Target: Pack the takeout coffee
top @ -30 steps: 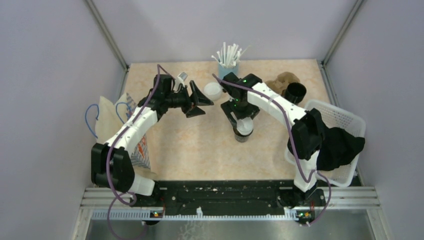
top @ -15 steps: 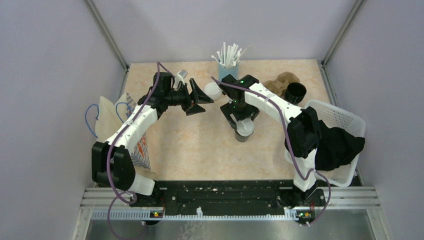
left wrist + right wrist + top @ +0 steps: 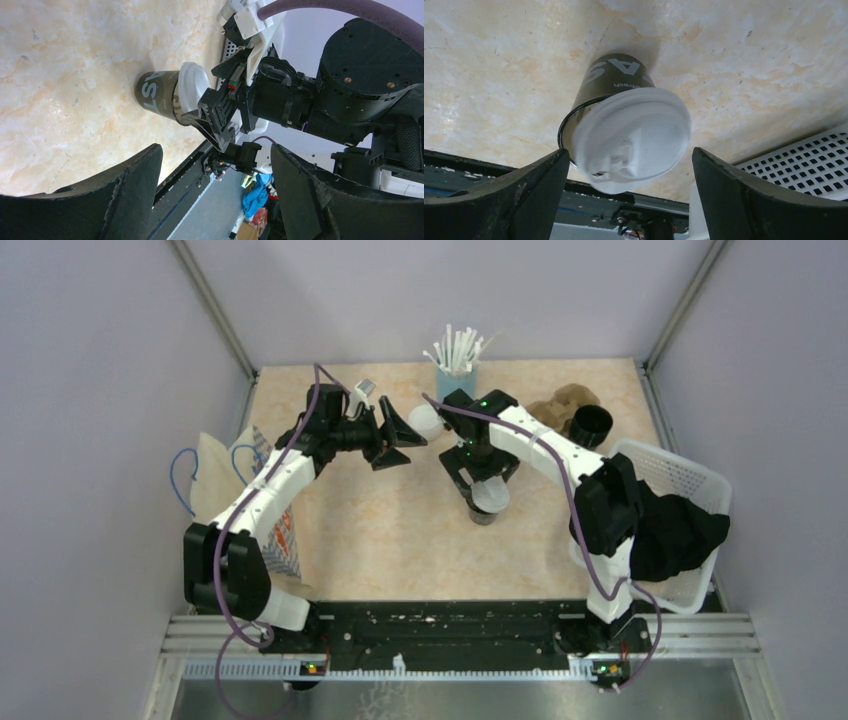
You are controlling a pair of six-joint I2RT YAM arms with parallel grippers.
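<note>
The takeout coffee is a dark brown cup standing mid-table, with a white lid on top. In the right wrist view the lid sits off-centre on the cup, and the cup's rim shows bare on the left. My right gripper hangs just above it, open, its jaws wide on either side of the lid without touching. My left gripper is open and empty, to the left of the cup and pointing at it. The left wrist view shows the cup and lid beyond my open left gripper.
A second white lid lies next to the left gripper. A light-blue cup of white straws stands at the back. Another dark cup and brown paper are back right. A white basket holds black cloth. A paper bag lies left.
The left gripper has edged slightly toward the back. The right gripper stays open over the lidded cup, almost unmoved.
</note>
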